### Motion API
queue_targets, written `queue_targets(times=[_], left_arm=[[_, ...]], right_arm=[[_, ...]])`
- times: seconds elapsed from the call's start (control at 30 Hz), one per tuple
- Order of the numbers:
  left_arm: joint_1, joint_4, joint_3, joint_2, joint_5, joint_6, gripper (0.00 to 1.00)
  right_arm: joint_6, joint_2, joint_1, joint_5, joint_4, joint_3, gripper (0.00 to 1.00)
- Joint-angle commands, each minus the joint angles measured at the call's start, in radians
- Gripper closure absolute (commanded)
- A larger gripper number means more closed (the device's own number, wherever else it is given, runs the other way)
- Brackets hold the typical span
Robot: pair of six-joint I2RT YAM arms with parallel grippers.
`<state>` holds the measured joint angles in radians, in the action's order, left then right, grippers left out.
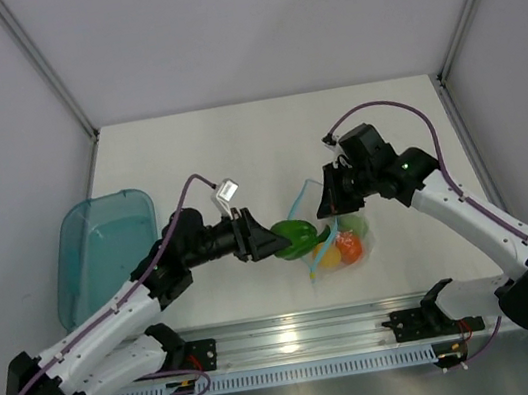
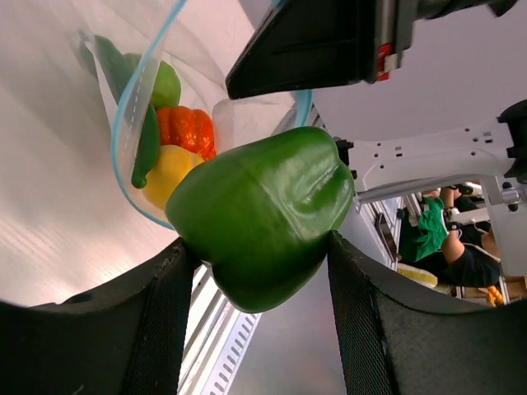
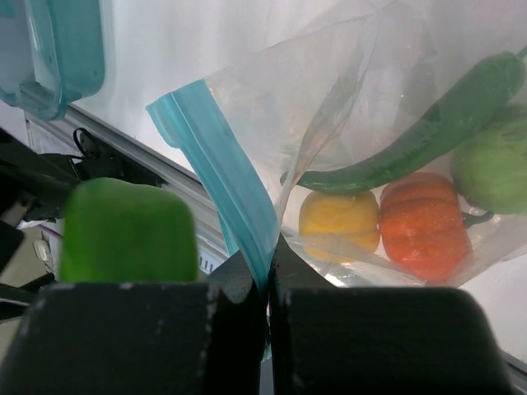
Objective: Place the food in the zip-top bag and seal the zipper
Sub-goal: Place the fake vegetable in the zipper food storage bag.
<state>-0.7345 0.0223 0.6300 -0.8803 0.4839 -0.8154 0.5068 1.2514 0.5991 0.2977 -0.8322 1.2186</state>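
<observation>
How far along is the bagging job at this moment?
Done: the orange piece, yellow piece, chili and a round green piece lie inside the zip-top bag.
In hand: the right gripper pinches the zipper, holding the mouth open; the left gripper holds the green pepper at the mouth, not yet inside.
Left: put the pepper in, then seal the open zipper.

There was one large green pepper (image 2: 263,214), one orange fruit (image 3: 420,224), one yellow fruit (image 3: 339,220), one slim green chili (image 3: 428,123) and seemingly one round green fruit (image 3: 494,169), five foods in all; one zip-top bag (image 3: 329,90); one teal tray (image 1: 101,255)
</observation>
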Motion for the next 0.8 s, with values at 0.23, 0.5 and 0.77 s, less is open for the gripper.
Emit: queue_targets(times=[0.23,0.5,0.77], left_arm=[[-0.083,-0.074,0.129,-0.178,-0.155,-0.051,0.57],[-0.135,-0.347,0.366,-0.330,-0.300,-0.122,0.57],[-0.218,-0.424,0.508,-0.407,-0.399,-0.194,0.33]], right_arm=[[0.038,-0.047,-0.015,0.040,0.002,0.058,1.00],[0.047,-0.043,-0.015,0.043,0.015,0.058,1.00],[0.052,-0.026,-0.015,0.043,0.027,0.056,1.00]])
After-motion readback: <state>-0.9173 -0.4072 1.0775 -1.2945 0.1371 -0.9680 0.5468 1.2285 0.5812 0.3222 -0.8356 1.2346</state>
